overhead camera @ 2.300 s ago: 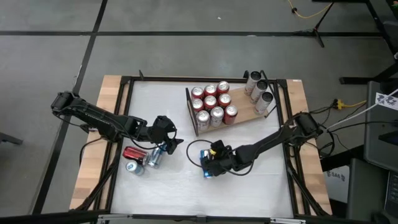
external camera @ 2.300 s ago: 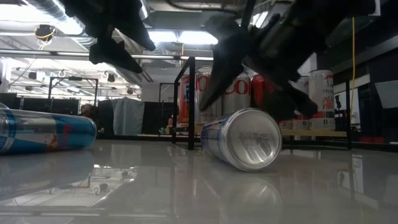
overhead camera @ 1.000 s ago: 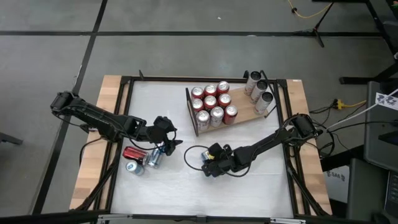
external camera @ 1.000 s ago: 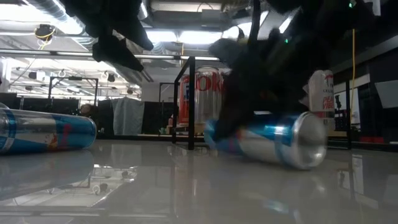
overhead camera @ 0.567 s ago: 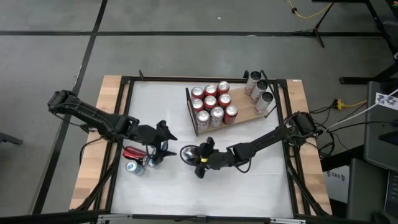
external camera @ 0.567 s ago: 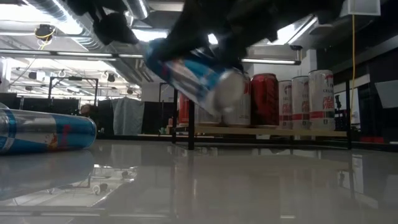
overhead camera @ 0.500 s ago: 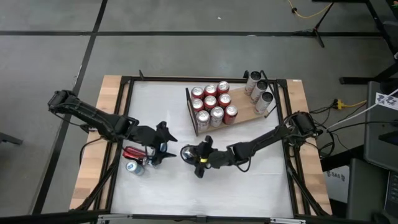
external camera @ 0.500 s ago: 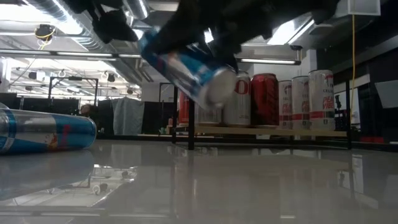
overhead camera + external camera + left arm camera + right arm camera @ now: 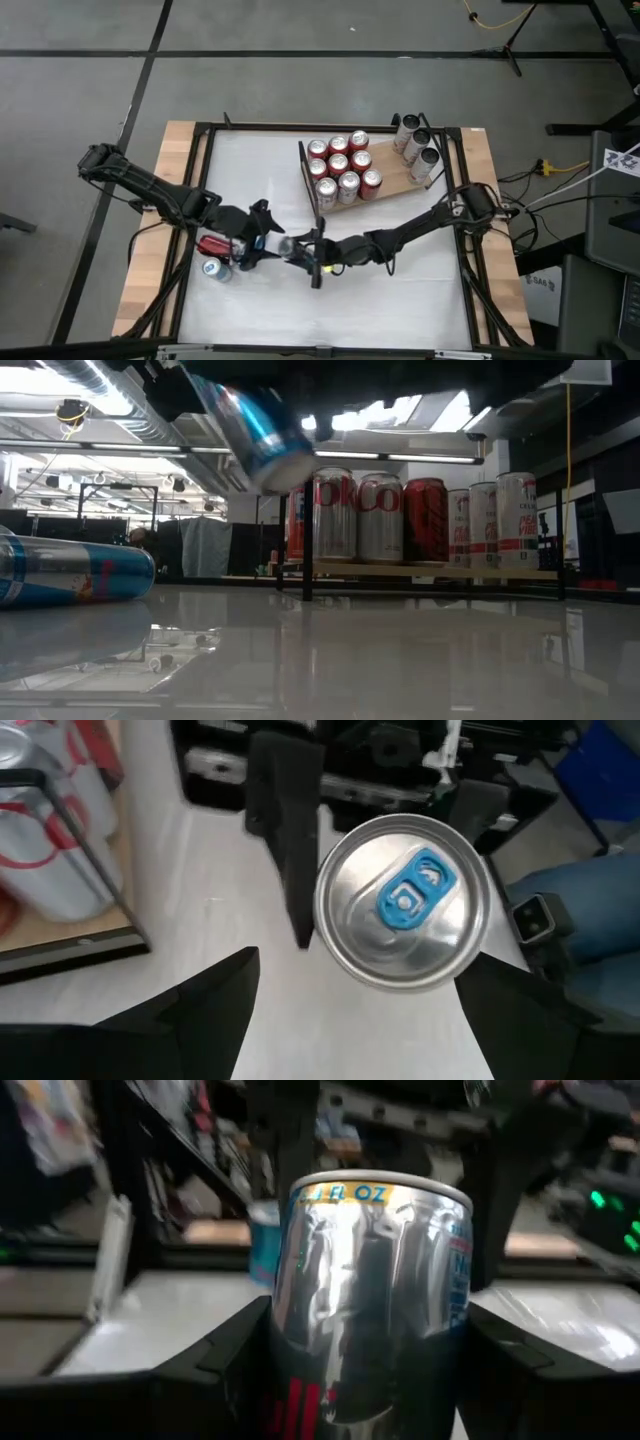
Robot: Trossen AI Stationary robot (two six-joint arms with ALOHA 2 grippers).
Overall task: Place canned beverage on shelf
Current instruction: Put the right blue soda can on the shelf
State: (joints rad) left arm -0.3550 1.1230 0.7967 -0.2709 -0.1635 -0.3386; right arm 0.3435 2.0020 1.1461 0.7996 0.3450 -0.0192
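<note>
A silver-and-blue beverage can (image 9: 283, 243) hangs above the table's middle, with my right gripper (image 9: 297, 247) shut on it. Its top with the blue tab (image 9: 405, 900) faces my left gripper (image 9: 262, 238). That gripper is open just left of the can, and its fingers (image 9: 215, 1010) stand apart on the near side of the can's top. The shelf (image 9: 393, 172) is a wood-grain board at the far right with a dark rail (image 9: 308, 185). Several red cans (image 9: 340, 165) and five pale cans (image 9: 418, 145) stand on it. My right gripper pinches the can's side walls (image 9: 290, 1330) between its two fingers (image 9: 220, 1360). The fingers come about level from the table's right and lie along the can. The can is lifted clear of the table and tilted (image 9: 255, 420), its top end toward my left gripper.
A red can (image 9: 213, 247) and a blue can (image 9: 215, 268) lie on the table at the near left, below my left arm. One blue can shows lying on its side in the low view (image 9: 70, 575). Pale wooden strips (image 9: 150, 240) edge the table.
My right gripper has lifted the can off the table, rolled its wrist and carried the can toward the table's left, up to my left gripper. The can has gone from lying on the table to hanging clear. My left gripper has rolled and shifted slightly toward the near edge.
</note>
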